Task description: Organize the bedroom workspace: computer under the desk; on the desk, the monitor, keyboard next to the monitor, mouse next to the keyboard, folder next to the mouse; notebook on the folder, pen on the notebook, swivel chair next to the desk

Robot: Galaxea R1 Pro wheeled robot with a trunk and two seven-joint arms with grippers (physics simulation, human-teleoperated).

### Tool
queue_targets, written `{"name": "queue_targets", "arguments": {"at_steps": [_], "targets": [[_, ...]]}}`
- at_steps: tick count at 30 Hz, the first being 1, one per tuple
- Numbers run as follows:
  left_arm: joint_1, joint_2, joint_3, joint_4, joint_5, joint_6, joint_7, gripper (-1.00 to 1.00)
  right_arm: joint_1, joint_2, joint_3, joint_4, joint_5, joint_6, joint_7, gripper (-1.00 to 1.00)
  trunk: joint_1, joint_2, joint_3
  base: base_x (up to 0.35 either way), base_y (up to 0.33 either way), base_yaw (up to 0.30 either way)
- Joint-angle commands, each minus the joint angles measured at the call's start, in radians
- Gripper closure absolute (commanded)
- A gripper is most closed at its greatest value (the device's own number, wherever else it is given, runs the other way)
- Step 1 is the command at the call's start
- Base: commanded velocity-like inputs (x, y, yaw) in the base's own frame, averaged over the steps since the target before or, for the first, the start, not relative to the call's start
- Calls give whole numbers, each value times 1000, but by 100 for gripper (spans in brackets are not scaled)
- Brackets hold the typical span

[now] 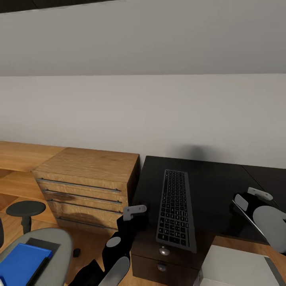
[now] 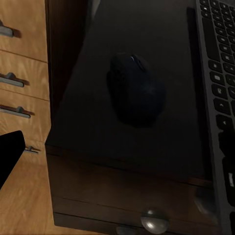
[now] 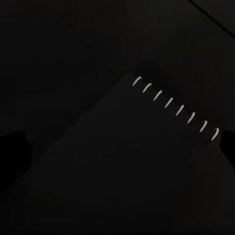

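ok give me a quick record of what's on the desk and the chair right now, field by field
desk: black desk beside a wooden dresser
keyboard: keyboard lying on the desk, near its front edge
mouse: black mouse on the desk, next to the keyboard
notebook: dark spiral notebook lying flat, seen from the right wrist
folder: blue folder on the swivel chair
left gripper: left gripper above the desk's left edge, jaws' state unclear

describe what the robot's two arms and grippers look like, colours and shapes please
In the head view, the left arm has glossy black rounded segments with light grey oval panels, ending in a pale grey finger piece at the left gripper. The right arm matches: black shell, large grey oval cover, white edging, grey finger at the right gripper.
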Motion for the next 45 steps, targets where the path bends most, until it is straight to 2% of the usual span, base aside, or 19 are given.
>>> {"name": "queue_targets", "arguments": {"at_steps": [1, 22, 30, 45], "targets": [[-1, 0, -1, -1, 5, 4, 7, -100, 0, 0, -9, 28, -9, 13, -2, -100, 0, 0, -1, -1, 1, 0], [-1, 0, -1, -2, 4, 4, 10, -100, 0, 1, -10, 27, -11, 3, 3, -100, 0, 0, -1, 0, 0, 0], [-1, 0, -1, -2, 3, 4, 13, -100, 0, 2, -10, 25, -13, -50, 15, -100, -31, 56, 24, 0, 0, 0], [-1, 0, -1, -2, 3, 4, 13, -100, 0, 5, -13, 25, -14, -64, 16, -100, -88, 161, 71, 0, 0, 0]]}}
